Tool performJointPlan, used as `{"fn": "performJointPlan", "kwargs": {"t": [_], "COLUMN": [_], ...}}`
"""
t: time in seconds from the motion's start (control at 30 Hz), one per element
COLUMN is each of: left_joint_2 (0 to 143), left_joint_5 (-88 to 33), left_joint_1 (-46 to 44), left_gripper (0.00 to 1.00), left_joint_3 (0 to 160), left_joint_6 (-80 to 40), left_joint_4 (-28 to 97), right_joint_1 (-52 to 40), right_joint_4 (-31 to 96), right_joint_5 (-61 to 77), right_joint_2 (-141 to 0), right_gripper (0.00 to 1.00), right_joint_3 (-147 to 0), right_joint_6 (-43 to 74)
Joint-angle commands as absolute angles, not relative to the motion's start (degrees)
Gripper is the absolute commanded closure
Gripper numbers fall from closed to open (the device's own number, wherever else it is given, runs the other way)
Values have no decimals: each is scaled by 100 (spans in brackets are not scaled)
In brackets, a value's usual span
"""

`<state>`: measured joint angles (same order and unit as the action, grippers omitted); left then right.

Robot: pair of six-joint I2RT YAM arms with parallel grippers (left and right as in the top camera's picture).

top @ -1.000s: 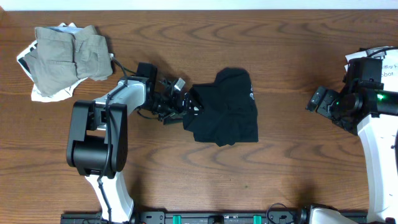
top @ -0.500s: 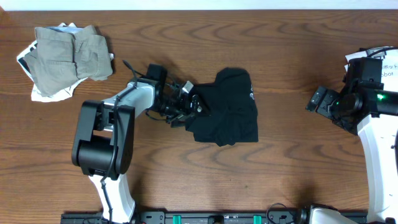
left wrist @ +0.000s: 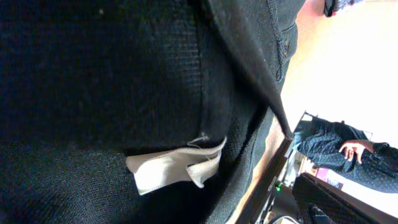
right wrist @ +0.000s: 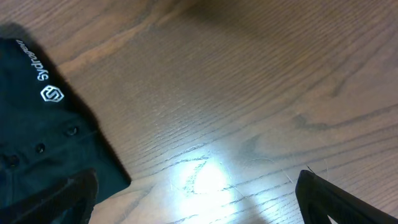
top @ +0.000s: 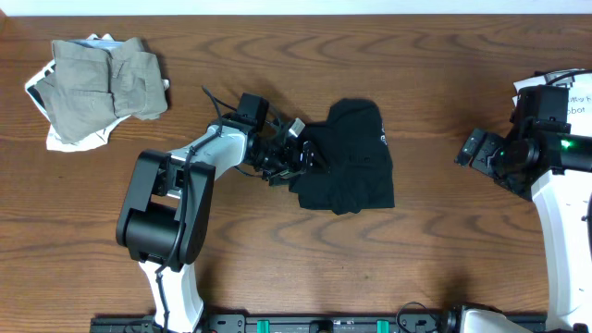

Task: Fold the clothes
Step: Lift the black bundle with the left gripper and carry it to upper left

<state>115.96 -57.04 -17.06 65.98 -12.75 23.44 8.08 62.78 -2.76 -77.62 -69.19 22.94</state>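
Observation:
The black shirt point(top: 356, 171) lies crumpled at the table's middle, its small white logo point(top: 377, 139) near the right edge. My left gripper point(top: 301, 159) is pressed into the shirt's left edge, jaws spread, gripping nothing that I can see. Black fabric point(left wrist: 99, 81) fills the left wrist view, with a white label point(left wrist: 171, 169) low down; one finger shows there at the lower right. My right gripper point(top: 474, 150) hangs open over bare wood to the right, well apart from the shirt point(right wrist: 37, 143). Its fingertips point(right wrist: 339, 199) stand wide with nothing between them.
A khaki-grey garment point(top: 102, 79) lies bunched at the back left on a white printed one point(top: 65, 141). White printed paper point(top: 555, 81) sits at the right edge beside the right arm. Bare wood point(top: 435, 231) surrounds the black shirt.
My left arm has moved right, and the black shirt has shifted right with it. The right arm has not moved.

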Motion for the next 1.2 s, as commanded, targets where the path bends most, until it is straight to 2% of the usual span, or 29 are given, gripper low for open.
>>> {"fn": "performJointPlan", "kwargs": {"t": [0.0, 0.07, 0.27, 0.33, 0.43, 0.57, 0.67, 0.83, 1.17], "left_joint_2": [11994, 11994, 11994, 11994, 11994, 11994, 11994, 11994, 11977], "left_joint_5": [-4563, -4560, -4560, -4560, -4554, -4401, -4091, -3935, -3929], "left_joint_1": [-1761, -1778, -1879, -1885, -1885, -1885, -1885, -1885, -1883], "left_gripper": [5, 19, 20, 28, 46, 53, 61, 92, 94], "left_joint_3": [6353, 6353, 6353, 6353, 6353, 6353, 6353, 6355, 6541], "left_joint_6": [-1345, -1415, -1538, -1555, -1664, -1664, -1662, -1568, -1052], "left_joint_4": [2272, 2180, 1820, 1756, 1673, 1632, 1634, 1487, 1013], "right_joint_1": [862, 862, 862, 862, 862, 862, 862, 862, 862], "right_joint_4": [6274, 6274, 6274, 6274, 6274, 6274, 6274, 6274, 6274], "right_joint_5": [-279, -276, -276, -279, -276, -276, -276, -279, -276], "right_joint_2": [-7791, -7791, -7791, -7791, -7791, -7791, -7791, -7791, -7791], "right_gripper": [1, 1, 1, 1, 1, 1, 1, 1, 1], "right_joint_3": [-6928, -6928, -6928, -6928, -6928, -6928, -6928, -6928, -6928], "right_joint_6": [2222, 2222, 2222, 2222, 2222, 2222, 2222, 2222, 2222]}}
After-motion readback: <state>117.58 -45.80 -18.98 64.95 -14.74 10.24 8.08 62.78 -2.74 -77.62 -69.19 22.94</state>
